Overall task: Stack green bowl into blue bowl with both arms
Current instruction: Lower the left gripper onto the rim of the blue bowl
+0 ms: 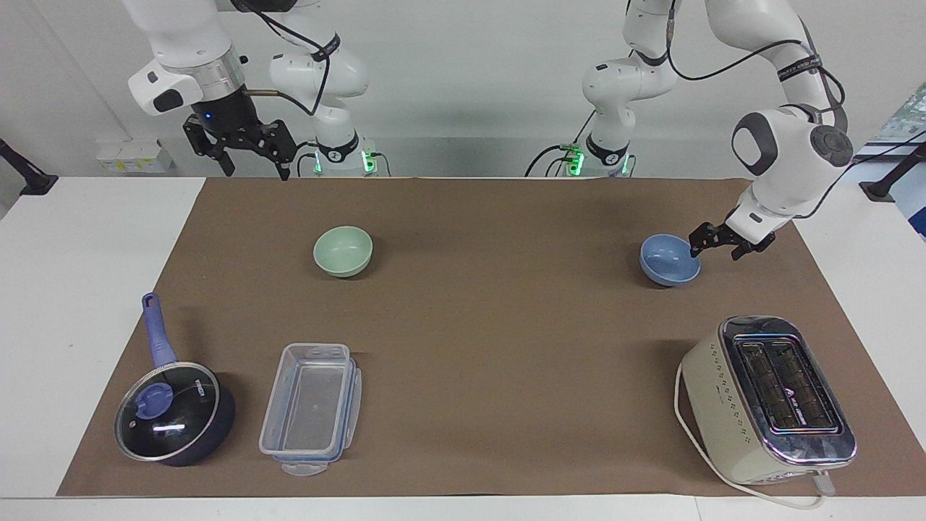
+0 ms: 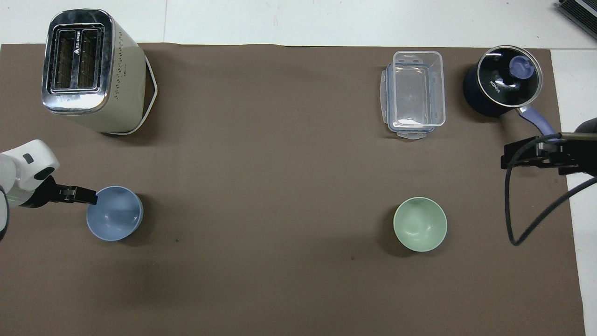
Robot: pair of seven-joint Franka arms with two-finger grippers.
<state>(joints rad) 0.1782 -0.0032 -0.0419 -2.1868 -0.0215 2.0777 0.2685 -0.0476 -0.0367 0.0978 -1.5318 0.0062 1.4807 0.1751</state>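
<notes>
1. The blue bowl (image 1: 670,259) sits upright on the brown mat (image 1: 492,325) toward the left arm's end of the bench (image 1: 72,289), nearer to the robots than the toaster (image 1: 768,399).
2. The left gripper (image 1: 712,242) is low at the blue bowl's rim, on the side toward the left arm's end of the bench; its jaws are spread, one fingertip right at the rim, and whether it touches cannot be told.
3. The green bowl (image 1: 343,250) sits upright on the mat toward the right arm's end, well apart from the blue bowl and nearer to the robots than the clear plastic container (image 1: 311,407) and the lidded saucepan (image 1: 173,412).
4. The right gripper (image 1: 249,155) hangs high over the mat's edge at the right arm's end, well apart from the green bowl, jaws spread and holding nothing; this arm waits.
</notes>
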